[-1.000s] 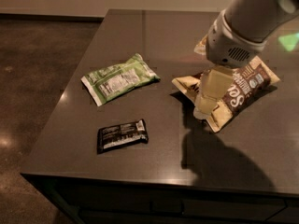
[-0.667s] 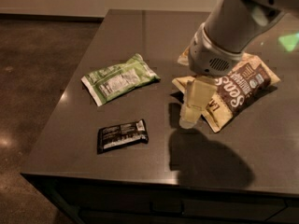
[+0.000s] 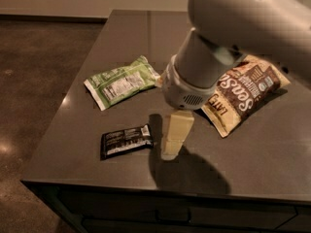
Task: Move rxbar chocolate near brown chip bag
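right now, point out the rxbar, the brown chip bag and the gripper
rxbar (image 3: 126,141), camera view, wrapper's middle
brown chip bag (image 3: 248,92), camera view, dark centre
gripper (image 3: 171,151), camera view, lower end, just right of rxbar

The only words I can read stand on the brown chip bag (image 3: 243,93): big white letters running slantwise along its dark centre spell "Sea Sa", with the rest cut off behind my arm. Beneath them, in smaller dark capitals, I make out "LATE". The rxbar chocolate (image 3: 126,141) carries white print too small to read. The green and white bag (image 3: 121,81) shows a white label panel whose lines I cannot make out. My claw (image 3: 171,147) hangs over the bench (image 3: 272,159), just right of the rxbar chocolate, and bears no marking.
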{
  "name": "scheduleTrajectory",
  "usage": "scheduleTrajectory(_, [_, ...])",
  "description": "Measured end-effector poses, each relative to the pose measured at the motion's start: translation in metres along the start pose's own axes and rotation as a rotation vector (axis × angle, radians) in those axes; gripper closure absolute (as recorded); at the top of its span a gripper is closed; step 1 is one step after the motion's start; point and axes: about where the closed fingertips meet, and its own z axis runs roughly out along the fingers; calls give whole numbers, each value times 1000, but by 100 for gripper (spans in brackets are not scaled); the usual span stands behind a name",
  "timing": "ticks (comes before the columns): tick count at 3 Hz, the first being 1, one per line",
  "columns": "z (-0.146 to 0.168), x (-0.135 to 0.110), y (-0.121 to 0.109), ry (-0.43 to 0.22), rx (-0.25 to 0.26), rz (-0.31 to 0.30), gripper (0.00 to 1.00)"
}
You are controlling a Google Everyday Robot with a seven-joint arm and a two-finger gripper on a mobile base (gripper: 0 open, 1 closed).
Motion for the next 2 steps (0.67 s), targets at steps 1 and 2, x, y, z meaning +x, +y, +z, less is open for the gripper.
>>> scheduleTrajectory(1, [22, -17, 10, -10, -13, -44, 0])
scheduleTrajectory(2, [40, -28, 14, 0, -47, -70, 0])
